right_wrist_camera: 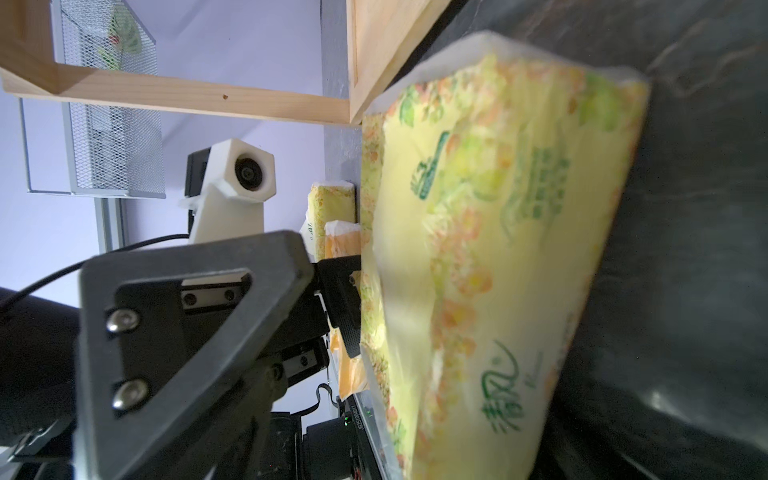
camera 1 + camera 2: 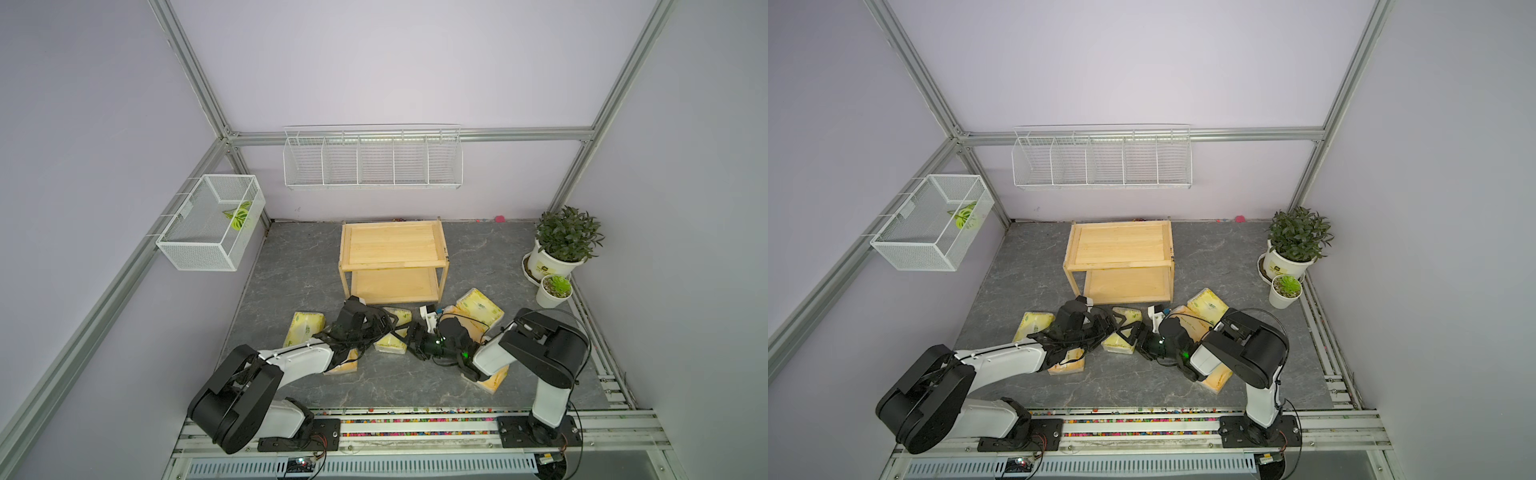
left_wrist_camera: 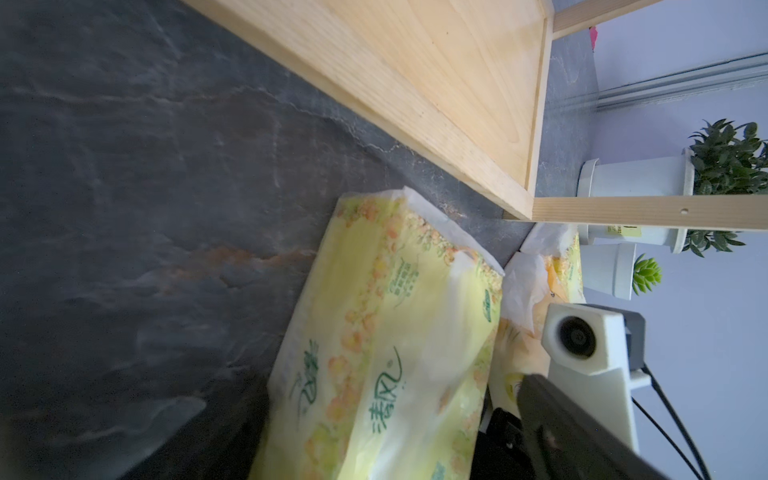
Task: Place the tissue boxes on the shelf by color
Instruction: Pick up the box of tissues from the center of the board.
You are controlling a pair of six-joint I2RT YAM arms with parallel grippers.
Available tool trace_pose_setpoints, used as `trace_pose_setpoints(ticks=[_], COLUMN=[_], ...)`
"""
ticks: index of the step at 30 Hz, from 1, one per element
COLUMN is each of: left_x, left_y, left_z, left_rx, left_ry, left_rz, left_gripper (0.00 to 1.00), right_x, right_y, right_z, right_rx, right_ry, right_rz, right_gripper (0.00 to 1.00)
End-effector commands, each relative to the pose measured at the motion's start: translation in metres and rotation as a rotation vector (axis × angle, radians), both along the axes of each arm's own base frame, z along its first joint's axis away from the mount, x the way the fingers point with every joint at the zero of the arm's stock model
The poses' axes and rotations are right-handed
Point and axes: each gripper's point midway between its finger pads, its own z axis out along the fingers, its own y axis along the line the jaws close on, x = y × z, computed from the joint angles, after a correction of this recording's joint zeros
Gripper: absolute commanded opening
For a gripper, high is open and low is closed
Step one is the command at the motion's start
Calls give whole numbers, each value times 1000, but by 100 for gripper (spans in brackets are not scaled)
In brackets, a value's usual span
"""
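Observation:
The light wooden shelf (image 2: 392, 245) (image 2: 1121, 245) stands at the back with both boards bare. All tissue boxes lie on the dark table. Both arms meet at a pale yellow-green pack (image 2: 389, 345) (image 3: 386, 353) (image 1: 490, 249) just in front of the shelf, lying on the table. My left gripper (image 2: 384, 324) (image 3: 386, 386) has this pack between its fingers, and a thin gap shows at one finger. My right gripper (image 2: 415, 338) (image 1: 478, 415) stands wide around the same pack. Another pale pack (image 2: 303, 328) lies left, an orange one (image 2: 343, 368) under the left arm. Several more (image 2: 482, 305) lie right.
Two potted plants (image 2: 561, 245) (image 2: 555, 291) stand at the back right corner. A white wire divided rack (image 2: 372, 162) hangs on the back wall and a white mesh basket (image 2: 210, 228) on the left wall. The arm bases sit on a rail (image 2: 415, 428) along the front edge.

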Motion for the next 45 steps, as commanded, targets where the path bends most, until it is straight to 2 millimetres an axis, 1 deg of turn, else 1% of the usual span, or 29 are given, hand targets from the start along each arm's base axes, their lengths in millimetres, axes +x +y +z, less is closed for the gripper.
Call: trace_pose_setpoints(ticks=[1,3,6,9,13,19,24,26,29,30,34,38,42,45], left_x=[-16,-16,-16,-16,-15,-13,-12,-10,-4,-1,8,12,14,15], left_y=[3,2,2,4,5,8,10,11,15,17,25,36,53,68], left_z=[-11,-10,-8,-5,0,8,14,19,35,43,72,104,139,160], left_rx=[23,21,23,33,48,58,72,86,120,133,175,205,227,228], left_ry=[50,49,45,37,21,0,-12,-27,-63,-80,-147,-217,-288,-314], left_rz=[-33,-37,-39,-41,-48,-39,-38,-40,-31,-24,9,39,87,121], left_gripper=[100,100,100,100,100,100,100,100,100,100,100,100,100,100], right_x=[-19,-18,-16,-14,-16,-19,-19,-18,-18,-17,-15,-15,-15,-13], right_y=[-15,-13,-9,-9,-13,-12,-11,-11,-9,-8,-4,2,11,17], right_z=[-51,-53,-50,-49,-51,-48,-46,-43,-37,-35,-25,-15,1,11], right_rx=[-130,-115,-62,-15,-2,10,17,23,39,43,60,67,86,99], right_ry=[137,138,128,128,136,133,129,126,120,119,105,92,68,51], right_rz=[7,5,2,-18,-29,-15,-12,-13,-11,-12,-10,-6,0,3], right_gripper=[86,78,70,69,67,53,49,45,37,36,36,35,35,35])
